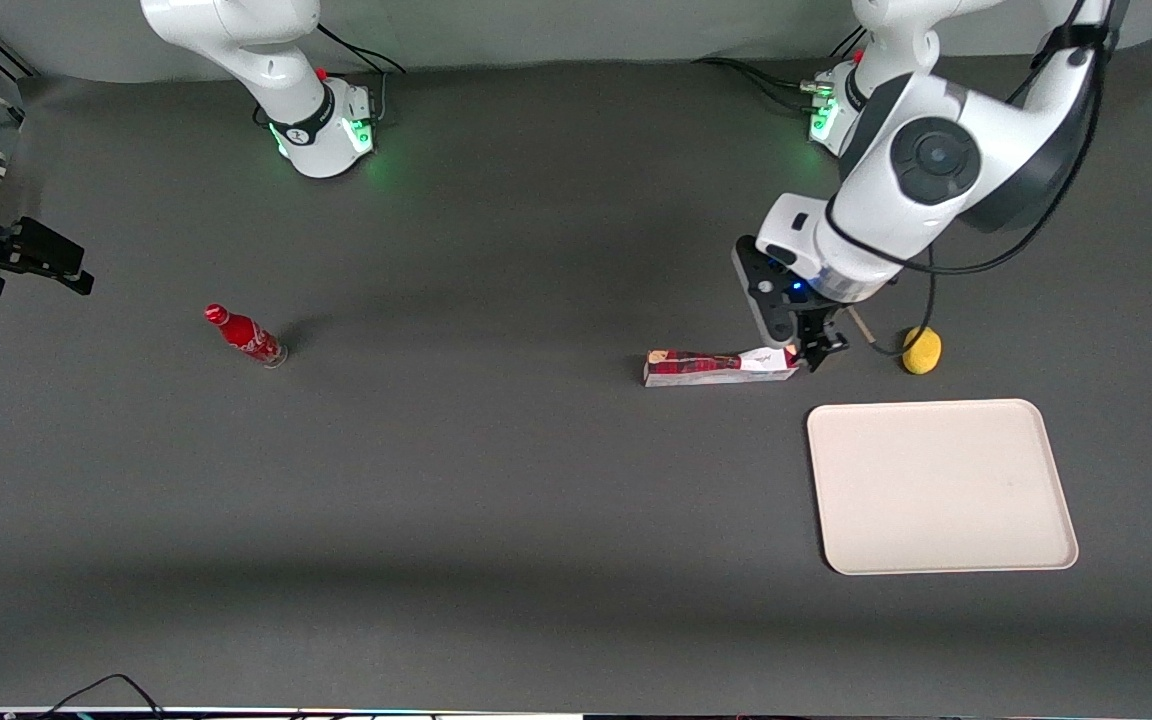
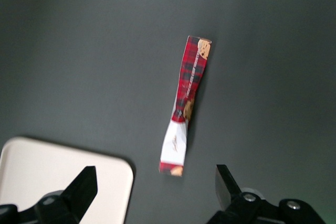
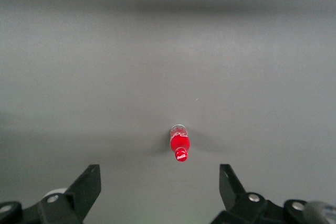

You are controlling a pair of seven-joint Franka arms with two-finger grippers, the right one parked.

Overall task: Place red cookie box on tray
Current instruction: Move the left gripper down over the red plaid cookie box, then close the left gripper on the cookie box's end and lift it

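Note:
The red cookie box point(image 1: 718, 367) stands on its thin edge on the dark table, its white label end pointing toward the working arm. In the left wrist view the red cookie box point(image 2: 185, 104) shows as a long tartan strip with cookie prints. My gripper point(image 1: 808, 352) hovers high above the box's white label end, open, with nothing between its fingers point(image 2: 227, 182). The cream-white tray point(image 1: 939, 486) lies flat nearer to the front camera than the box and the gripper. One rounded corner of the tray point(image 2: 63, 174) shows in the left wrist view.
A yellow rounded object point(image 1: 922, 351) lies beside the gripper, farther from the front camera than the tray. A small red soda bottle point(image 1: 245, 336) lies toward the parked arm's end of the table.

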